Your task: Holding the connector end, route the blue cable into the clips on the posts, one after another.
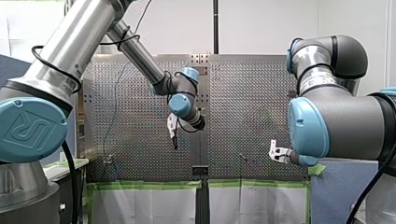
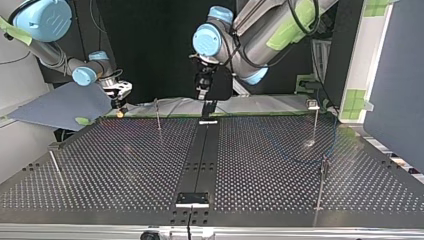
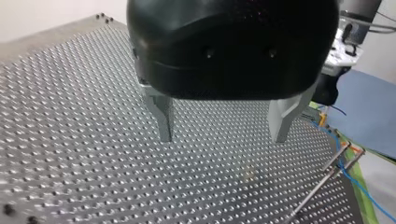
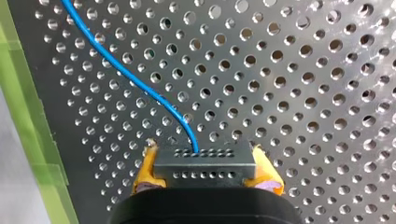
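**Connector in hand; routing through clips not yet confirmed**

My right gripper [image 4: 205, 175] is closed on the connector [image 4: 204, 163]. Its yellow pads [image 4: 145, 170] press the two ends of the grey block, low over the perforated table [image 4: 303, 93] near the green-taped edge. The blue cable [image 4: 140, 86] leaves the top of the connector and curves away across the plate, lying slack.

My left gripper [image 3: 223, 135] hangs above the middle of the table with its metal fingers [image 3: 163, 121] spread wide and nothing between them.

The grasp step is judged complete. In the left wrist view the cable passes close to a pair of posts [image 3: 337, 161] at the table edge; whether it is seated in either clip cannot be told. In the top view the cable also runs to the post at the far right. Most or all of the routing is judged outstanding.
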`<state>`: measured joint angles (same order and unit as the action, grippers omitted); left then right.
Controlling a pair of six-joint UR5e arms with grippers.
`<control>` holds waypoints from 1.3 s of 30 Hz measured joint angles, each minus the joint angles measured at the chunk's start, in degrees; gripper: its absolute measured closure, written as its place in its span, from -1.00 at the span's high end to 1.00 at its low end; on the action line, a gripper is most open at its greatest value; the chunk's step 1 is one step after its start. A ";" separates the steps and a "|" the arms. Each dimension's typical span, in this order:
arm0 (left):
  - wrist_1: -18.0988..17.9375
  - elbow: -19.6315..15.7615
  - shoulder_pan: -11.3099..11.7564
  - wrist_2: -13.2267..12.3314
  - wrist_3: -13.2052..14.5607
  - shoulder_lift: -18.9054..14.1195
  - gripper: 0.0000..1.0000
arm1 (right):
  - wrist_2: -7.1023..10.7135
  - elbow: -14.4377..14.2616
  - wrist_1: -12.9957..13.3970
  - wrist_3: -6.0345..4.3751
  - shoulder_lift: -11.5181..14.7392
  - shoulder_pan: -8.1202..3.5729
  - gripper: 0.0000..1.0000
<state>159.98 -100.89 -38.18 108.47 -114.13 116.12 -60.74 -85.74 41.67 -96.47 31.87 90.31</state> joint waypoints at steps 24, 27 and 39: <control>-2.58 -13.37 0.00 1.44 1.37 -13.37 1.00 | -6.26 -3.08 -4.65 5.91 3.97 -1.56 -1.00; -2.62 -14.93 0.01 1.47 1.43 -14.92 1.00 | -6.61 -4.44 -4.26 5.95 5.40 -1.79 -1.00; -4.18 -20.95 0.05 1.45 1.30 -20.96 1.00 | -6.90 -8.08 -1.91 6.58 11.27 -1.38 -1.00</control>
<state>155.80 -121.83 -38.14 109.91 -112.83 95.16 -67.65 -93.82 39.76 -89.89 43.14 88.93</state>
